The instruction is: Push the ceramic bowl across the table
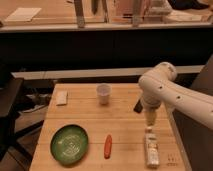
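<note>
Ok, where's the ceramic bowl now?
In the camera view the ceramic bowl sits at the near-left corner of the table, left of an orange stick; the gripper hangs over the right side, above a bottle.

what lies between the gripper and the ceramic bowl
Camera view: an orange carrot-like item, between the ceramic bowl and the gripper by the bottle.

No legible text, numbers or brands. The label on the bottle (151, 150) can't be made out, and the ceramic bowl (69, 144) has pale markings, nothing readable. Gripper (149, 120) hangs over the table (122, 127), right side, just above the bottle.
</note>
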Robot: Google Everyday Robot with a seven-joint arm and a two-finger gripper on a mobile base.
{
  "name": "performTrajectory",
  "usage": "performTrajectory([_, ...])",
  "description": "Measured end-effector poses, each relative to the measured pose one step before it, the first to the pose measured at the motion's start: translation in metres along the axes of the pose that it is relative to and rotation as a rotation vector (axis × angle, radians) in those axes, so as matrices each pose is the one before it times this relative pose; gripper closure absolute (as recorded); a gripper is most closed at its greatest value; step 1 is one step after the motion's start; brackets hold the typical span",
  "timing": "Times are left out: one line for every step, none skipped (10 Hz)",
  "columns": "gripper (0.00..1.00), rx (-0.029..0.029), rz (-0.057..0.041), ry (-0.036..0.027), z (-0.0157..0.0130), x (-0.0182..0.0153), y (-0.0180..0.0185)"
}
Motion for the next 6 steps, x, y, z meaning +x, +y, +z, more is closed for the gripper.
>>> performTrajectory([0.20,0.00179,-0.01985,0.00115,-0.00041,-0.01271,-0.00145])
performTrajectory([0.20,0.00125,-0.02340,0.00092,-0.00026,-0.01600,-0.00173])
performTrajectory([0.20,0.00184,-0.03417,0.00178,-0.00053,-0.01930,-0.00256])
performTrajectory([0.20,0.00217,-0.02807,0.00013,-0.00009,-0.01381,-0.00219])
performTrajectory([0.20,-0.00124,-0.02054,0.00250,0.00058,-0.00719,-0.00044])
performTrajectory([0.20,-0.00086,-0.01827,0.00169,0.00087,-0.00606,0.00022])
